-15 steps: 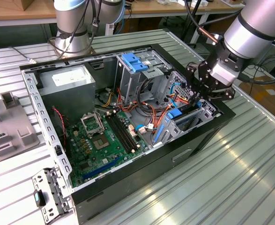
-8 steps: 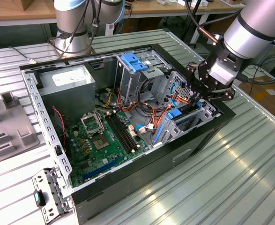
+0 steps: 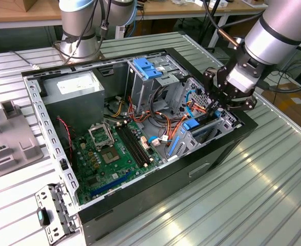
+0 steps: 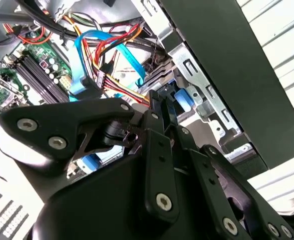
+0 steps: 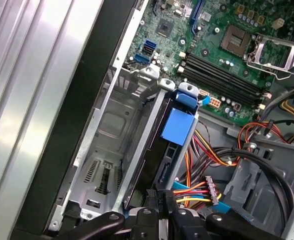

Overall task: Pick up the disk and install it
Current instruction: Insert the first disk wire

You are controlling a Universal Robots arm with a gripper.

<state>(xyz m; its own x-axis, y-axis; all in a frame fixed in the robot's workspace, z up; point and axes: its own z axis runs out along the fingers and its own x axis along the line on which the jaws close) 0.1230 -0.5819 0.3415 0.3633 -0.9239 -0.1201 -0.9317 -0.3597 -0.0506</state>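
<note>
One tool [image 3: 223,97] on the silver arm [image 3: 273,31] reaches down at a slant from the exterior view's upper right into the open computer case [image 3: 155,179], its black fingers [image 5: 162,210] clamped on the edge of the disk [image 5: 174,132], which stands on edge in the grey drive bay [image 5: 104,150] at the first wrist view's centre. Seating it well likely means pressing straight along the bay rails, clear of the orange cables [image 5: 202,160]. Beyond lies the green motherboard [image 3: 106,159].

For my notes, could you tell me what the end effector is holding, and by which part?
The end effector grips the disk by its rear edge, standing on edge in the drive bay.
</note>
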